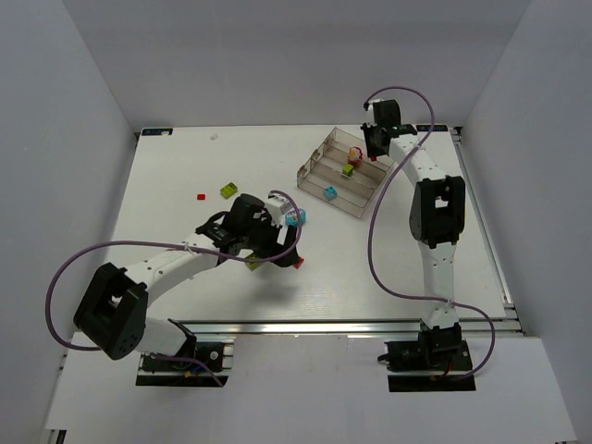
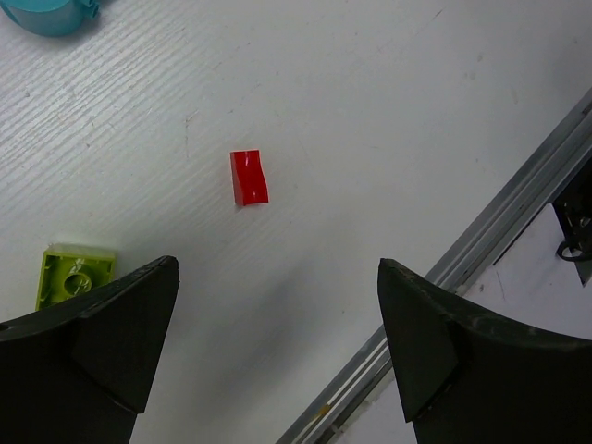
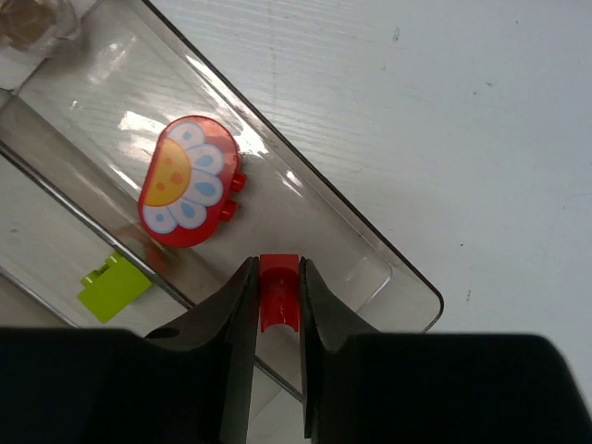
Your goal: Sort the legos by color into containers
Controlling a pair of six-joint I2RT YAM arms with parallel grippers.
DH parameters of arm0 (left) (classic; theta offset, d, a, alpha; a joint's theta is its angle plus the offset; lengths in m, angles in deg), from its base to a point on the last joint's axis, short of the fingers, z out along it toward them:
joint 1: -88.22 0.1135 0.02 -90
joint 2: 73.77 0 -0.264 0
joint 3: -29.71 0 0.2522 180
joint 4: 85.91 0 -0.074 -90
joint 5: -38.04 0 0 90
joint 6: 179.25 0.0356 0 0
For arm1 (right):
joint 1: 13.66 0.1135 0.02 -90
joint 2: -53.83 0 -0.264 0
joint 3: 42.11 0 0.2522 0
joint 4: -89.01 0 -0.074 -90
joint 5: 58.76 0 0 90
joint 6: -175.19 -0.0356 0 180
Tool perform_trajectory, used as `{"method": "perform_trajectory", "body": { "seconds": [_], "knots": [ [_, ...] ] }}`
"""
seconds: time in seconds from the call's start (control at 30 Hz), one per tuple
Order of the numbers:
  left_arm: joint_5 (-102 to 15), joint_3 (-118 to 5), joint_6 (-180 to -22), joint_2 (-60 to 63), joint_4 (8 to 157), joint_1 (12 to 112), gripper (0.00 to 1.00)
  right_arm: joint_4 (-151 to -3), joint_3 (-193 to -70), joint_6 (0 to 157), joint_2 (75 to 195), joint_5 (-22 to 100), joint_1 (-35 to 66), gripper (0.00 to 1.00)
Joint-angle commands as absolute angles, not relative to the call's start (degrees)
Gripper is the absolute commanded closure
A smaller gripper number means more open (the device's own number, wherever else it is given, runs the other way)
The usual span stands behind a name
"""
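as right hand [image 3: 277, 275] pinches red lego [image 3: 278, 310], clear tray [image 3: 407, 282] beneath

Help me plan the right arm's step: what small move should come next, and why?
Probably open the right gripper, perhaps after lowering slightly: it is shut on a red brick that appears to hang over the tray compartment holding the red flower piece.

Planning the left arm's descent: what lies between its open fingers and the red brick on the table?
Nothing: the left wrist view shows only bare table between the open left gripper and the red brick; a lime brick sits aside.
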State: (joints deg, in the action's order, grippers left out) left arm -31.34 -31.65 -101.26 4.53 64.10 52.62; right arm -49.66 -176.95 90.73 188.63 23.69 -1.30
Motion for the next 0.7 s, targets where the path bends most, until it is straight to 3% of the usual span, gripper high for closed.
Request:
{"method": "perform_trajectory", "body": {
  "seconds": [0.0, 0.03, 0.07, 0.13, 0.27, 0.4, 0.47, 0.53, 0.6, 0.63, 0.67],
  "knots": [
    [-35.52, -33.98, -101.46, 4.18, 63.02, 51.21, 0.02, -49.55, -179.80, 88.96, 188.74, 23.07, -2.85, 0.96],
    [-37.27, -34.06, -101.73, 4.27, 62.76, 50.69, 0.02, -49.37, -179.80, 89.14, 188.83, 23.42, -3.19, 0.88],
    [-37.89, -34.41, -101.99, 4.53, 62.58, 50.69, 0.02, -49.37, -179.71, 89.49, 189.00, 23.68, -3.11, 0.72],
    [-40.26, -35.03, -102.60, 5.67, 62.05, 49.46, 0.02, -48.84, -179.71, 89.49, 188.83, 24.73, -3.37, 0.49],
    [-44.48, -37.05, -103.83, 7.87, 60.91, 47.26, 0.02, -49.36, -177.87, 89.32, 186.21, 26.50, -3.90, 0.27],
    [-48.70, -40.21, -104.98, 11.82, 59.77, 44.80, 0.08, -51.91, -173.48, 87.66, 181.28, 26.67, -4.43, 0.28],
    [-50.02, -42.06, -105.15, 13.49, 58.80, 43.13, 0.18, -53.93, -168.57, 86.34, 175.69, 28.86, -5.04, 0.41],
    [-50.99, -43.20, -105.42, 15.95, 57.92, 41.38, 0.31, -59.00, -158.86, 84.06, 166.66, 35.97, -5.65, 0.64],
    [-53.87, -43.90, -105.59, 18.32, 56.96, 40.23, 0.38, -62.62, -151.62, 83.78, 160.12, 41.68, -6.45, 0.78],
    [-54.33, -44.60, -105.86, 19.21, 56.52, 40.23, 0.50, -64.38, -144.45, 83.35, 157.13, 47.01, -6.45, 0.82],
    [-55.21, -44.96, -105.86, 19.91, 55.90, 39.45, 0.56, -67.62, -140.99, 83.17, 150.92, 50.37, -7.32, 0.82]
  ]
}}
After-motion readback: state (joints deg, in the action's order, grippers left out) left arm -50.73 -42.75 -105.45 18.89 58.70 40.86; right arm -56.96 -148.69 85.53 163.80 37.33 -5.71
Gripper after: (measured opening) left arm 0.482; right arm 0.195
